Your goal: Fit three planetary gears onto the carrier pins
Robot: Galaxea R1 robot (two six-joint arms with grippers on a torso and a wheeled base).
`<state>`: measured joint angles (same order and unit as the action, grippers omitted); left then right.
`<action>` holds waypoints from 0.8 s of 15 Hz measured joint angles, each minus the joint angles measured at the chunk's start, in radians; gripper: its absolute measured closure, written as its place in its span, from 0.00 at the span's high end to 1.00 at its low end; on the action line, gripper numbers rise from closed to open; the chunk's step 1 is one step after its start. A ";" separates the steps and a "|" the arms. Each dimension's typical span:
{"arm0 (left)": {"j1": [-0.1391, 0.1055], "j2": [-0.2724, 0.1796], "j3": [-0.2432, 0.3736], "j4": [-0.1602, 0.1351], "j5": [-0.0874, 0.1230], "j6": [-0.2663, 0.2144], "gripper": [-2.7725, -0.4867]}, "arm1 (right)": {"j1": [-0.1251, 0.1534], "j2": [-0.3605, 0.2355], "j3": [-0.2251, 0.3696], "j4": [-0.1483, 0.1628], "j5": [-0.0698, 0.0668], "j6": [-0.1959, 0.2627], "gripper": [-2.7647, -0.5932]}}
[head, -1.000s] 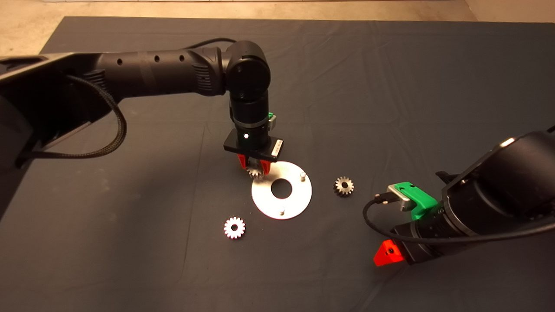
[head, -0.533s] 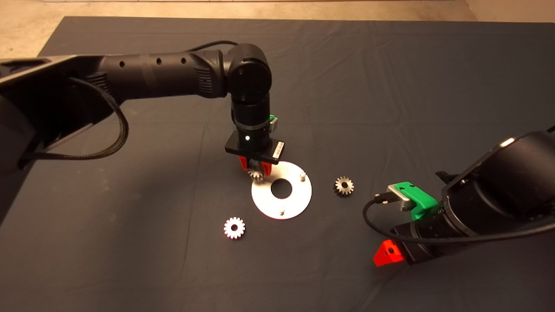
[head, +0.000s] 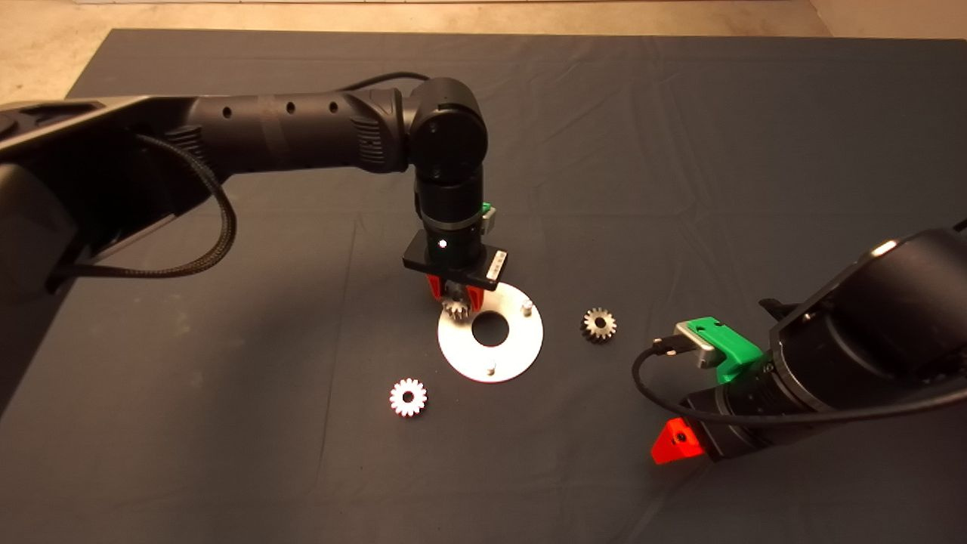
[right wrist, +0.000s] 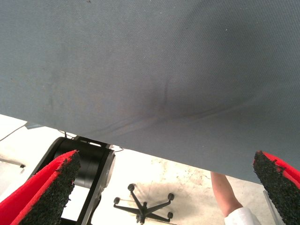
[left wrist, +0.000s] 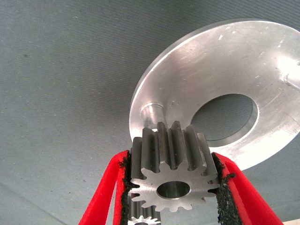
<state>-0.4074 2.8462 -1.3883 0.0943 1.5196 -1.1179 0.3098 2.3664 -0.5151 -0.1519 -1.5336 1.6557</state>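
I have the left gripper (left wrist: 172,187) clamped on one small silvery toothed gear (left wrist: 171,176), held over the flat white disc (left wrist: 225,70) beside a short silvery pin (left wrist: 151,114); two loose gears (head: 409,397) (head: 599,324) lie farther out on the mat; my right gripper (right wrist: 164,187) waits spread wide, empty.

Dark mat (head: 680,151) (creased): white disc (head: 521,351), two loose gears (head: 409,397) (head: 599,325).

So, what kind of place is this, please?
Probably a robot test bench in a lab or workshop: a dark mat over a table, loose metal gears, and an office chair base on the pale floor beyond.
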 joint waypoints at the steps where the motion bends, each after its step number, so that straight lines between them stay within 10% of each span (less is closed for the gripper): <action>1: 0.000 0.000 -0.004 0.000 0.000 0.001 0.20 | 0.000 0.000 0.000 0.000 0.000 0.000 0.99; 12: 0.000 0.005 -0.050 0.000 0.000 0.052 0.20 | 0.000 0.000 0.000 0.000 0.000 0.000 0.99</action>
<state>-0.4074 2.8511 -1.4387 0.0947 1.5198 -1.0655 0.3098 2.3668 -0.5151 -0.1519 -1.5336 1.6557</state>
